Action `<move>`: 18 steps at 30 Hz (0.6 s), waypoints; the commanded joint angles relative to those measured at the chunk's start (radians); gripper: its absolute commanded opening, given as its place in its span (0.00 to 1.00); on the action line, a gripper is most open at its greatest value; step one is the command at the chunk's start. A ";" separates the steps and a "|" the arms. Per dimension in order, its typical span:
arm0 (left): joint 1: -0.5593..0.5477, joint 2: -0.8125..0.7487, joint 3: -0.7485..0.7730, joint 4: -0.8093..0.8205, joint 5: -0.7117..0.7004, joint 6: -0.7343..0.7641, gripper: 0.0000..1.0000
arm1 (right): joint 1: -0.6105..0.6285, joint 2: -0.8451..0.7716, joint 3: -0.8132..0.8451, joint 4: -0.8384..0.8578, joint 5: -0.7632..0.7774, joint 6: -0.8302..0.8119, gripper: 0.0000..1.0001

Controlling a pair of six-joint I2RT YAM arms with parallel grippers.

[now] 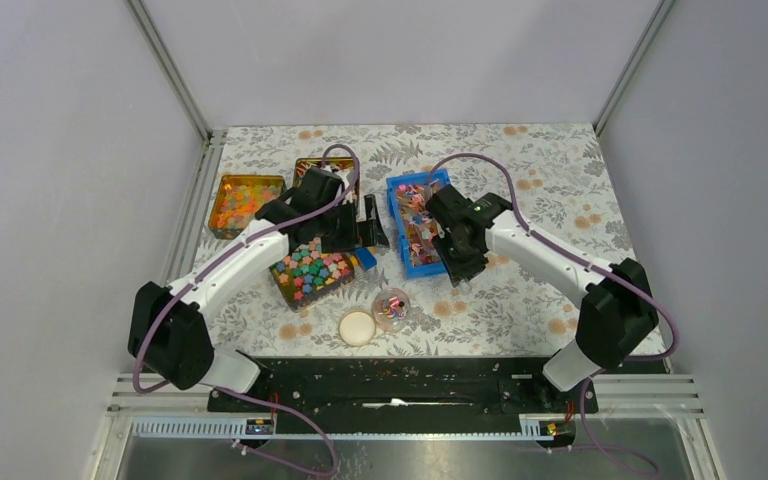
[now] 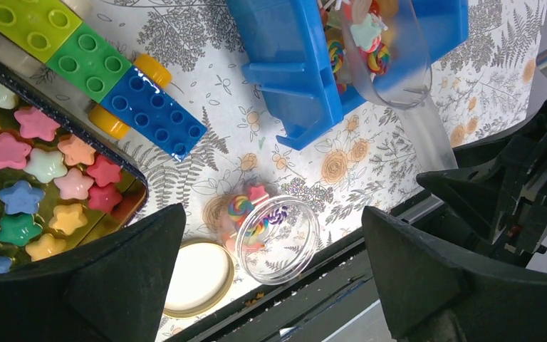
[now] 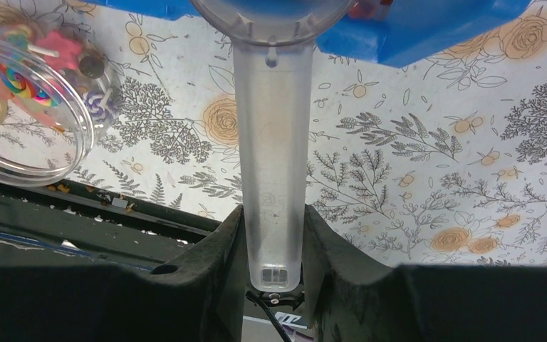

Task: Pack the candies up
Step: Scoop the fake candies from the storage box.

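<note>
The table (image 1: 560, 160), walled on three sides, has its widest stretch of open floral cloth from 1 to 4 o'clock, beyond the right arm; the left half is crowded. Two arms reach in from 6 o'clock. Three shallow trays cluster from 9 to 11 o'clock: one of orange balls (image 1: 216, 208) against the left wall rail, one of pastel stars (image 2: 137, 187) nearer centre, and a third mostly hidden behind the left arm. One blue bin (image 1: 397, 195) lies just past centre toward 12 o'clock, and most of the candies (image 1: 422, 240) are heaped inside it. The right gripper (image 3: 274, 221) is clenched on the handle of one clear scoop (image 3: 274, 142), whose bowl sits at the bin's near end. The left gripper (image 2: 272, 214) is released, fingers spread wide, hanging above the cloth between the star tray and the bin. One row of three joined toy bricks (image 2: 92, 71), lime, green and blue, rests beside the star tray. One small clear jar (image 1: 391, 308) stands at 6 o'clock, close to the table's near edge and the black base rail, holding a few candies, too overlapped to count. One round lid (image 1: 357, 327) lies just beside it, at its 8 o'clock.
</note>
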 commanded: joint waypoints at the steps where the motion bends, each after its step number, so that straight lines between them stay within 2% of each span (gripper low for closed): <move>1: 0.004 -0.074 -0.045 0.060 -0.022 -0.039 0.99 | 0.025 -0.068 -0.013 -0.014 0.042 0.025 0.00; 18: -0.010 -0.203 -0.206 0.125 -0.011 -0.126 0.99 | 0.070 -0.175 -0.060 -0.079 0.099 0.098 0.00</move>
